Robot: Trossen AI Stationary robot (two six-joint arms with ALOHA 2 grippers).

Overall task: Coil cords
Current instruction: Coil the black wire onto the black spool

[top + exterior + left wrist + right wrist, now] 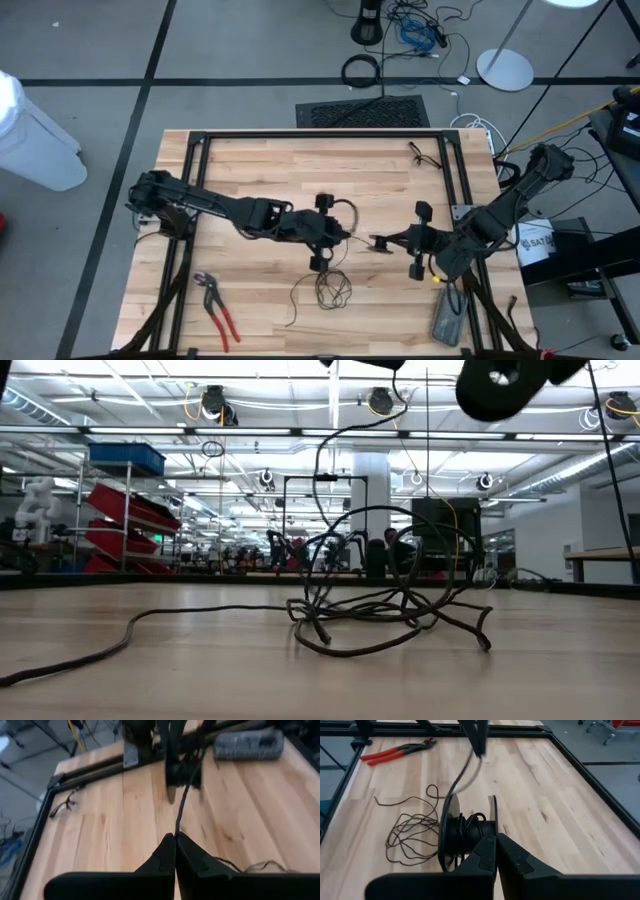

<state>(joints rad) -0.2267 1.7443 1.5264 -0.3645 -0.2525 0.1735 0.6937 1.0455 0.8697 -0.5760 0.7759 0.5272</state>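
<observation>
I am looking down on a pale wooden butcher-block table edged by a black metal frame, with both dark arms reaching in toward its middle. My left gripper is near the table's centre, its two fingers pressed together on a strand of the very thin black wire-like cord; in the left wrist view that strand runs taut from the shut fingertips toward the other arm. My right gripper faces it from the right, close by, its fingers also pressed together. In the right wrist view those fingers meet at a small black spool with two round flanges and cord wound on its core; I cannot tell whether the spool is clamped or only sits just ahead of the fingertips. Most of the cord lies as a loose tangle on the wood on the near side of the two grippers, with one end trailing off to the left. From table height the tangle rests on the surface in untidy loops while one strand rises up toward the arms. A pair of red-handled pliers lies near the front left corner, well apart from the cord. A grey oblong device lies near the front right.
</observation>
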